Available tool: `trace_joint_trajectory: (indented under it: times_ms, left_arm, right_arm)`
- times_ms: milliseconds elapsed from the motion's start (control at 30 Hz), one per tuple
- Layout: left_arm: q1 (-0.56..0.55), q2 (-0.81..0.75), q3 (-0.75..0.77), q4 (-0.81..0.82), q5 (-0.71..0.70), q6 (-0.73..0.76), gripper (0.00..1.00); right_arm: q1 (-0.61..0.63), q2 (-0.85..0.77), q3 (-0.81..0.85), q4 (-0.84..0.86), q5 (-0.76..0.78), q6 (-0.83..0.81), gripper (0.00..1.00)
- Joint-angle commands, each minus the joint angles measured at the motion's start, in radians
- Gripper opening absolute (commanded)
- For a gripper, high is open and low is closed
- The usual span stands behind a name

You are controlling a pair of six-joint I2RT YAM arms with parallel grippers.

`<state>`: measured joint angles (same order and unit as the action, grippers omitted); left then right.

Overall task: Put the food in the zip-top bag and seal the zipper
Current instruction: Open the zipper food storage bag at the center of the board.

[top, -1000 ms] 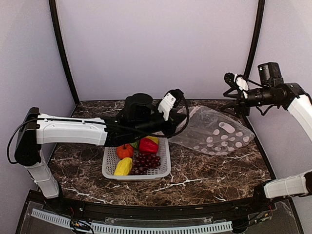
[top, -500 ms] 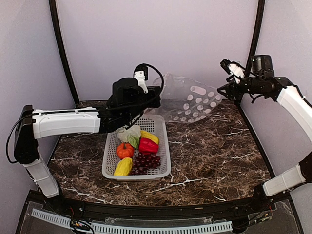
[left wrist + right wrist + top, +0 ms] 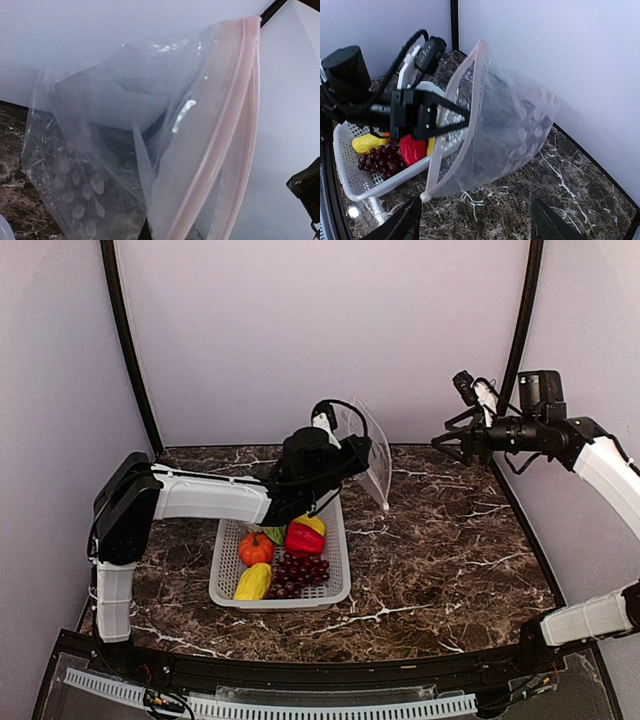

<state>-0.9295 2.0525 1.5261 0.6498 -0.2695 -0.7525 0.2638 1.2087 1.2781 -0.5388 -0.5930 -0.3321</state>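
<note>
The clear zip-top bag hangs in the air just right of the far end of the basket, its dotted bottom towards the back wall. My left gripper is shut on its mouth edge, which the right wrist view shows clearly. The pinkish zipper runs along the gaping mouth. My right gripper is open and empty, off to the bag's right. The food lies in the basket: orange tomato, red pepper, yellow pieces, dark grapes. The cauliflower is mostly hidden under the left arm.
The grey-white perforated basket stands left of centre on the dark marble table. Pale walls close in the back and sides, with black poles in the back corners.
The bag went from reaching out to the right in the air, to swinging farther back, all the while hanging from the left gripper alone. The right gripper has stayed open.
</note>
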Motion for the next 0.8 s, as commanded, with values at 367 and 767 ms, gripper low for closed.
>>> trace_joint_trajectory:
  times_ms: [367, 767]
  left_arm:
    - [-0.159, 0.015, -0.047, 0.166, -0.005, 0.145, 0.01]
    - [-0.164, 0.016, -0.034, 0.096, -0.069, 0.156, 0.01]
  right_arm:
    - [0.110, 0.075, -0.022, 0.076, 0.081, 0.139, 0.78]
    - [0.134, 0.056, -0.092, 0.092, 0.038, 0.151, 0.81]
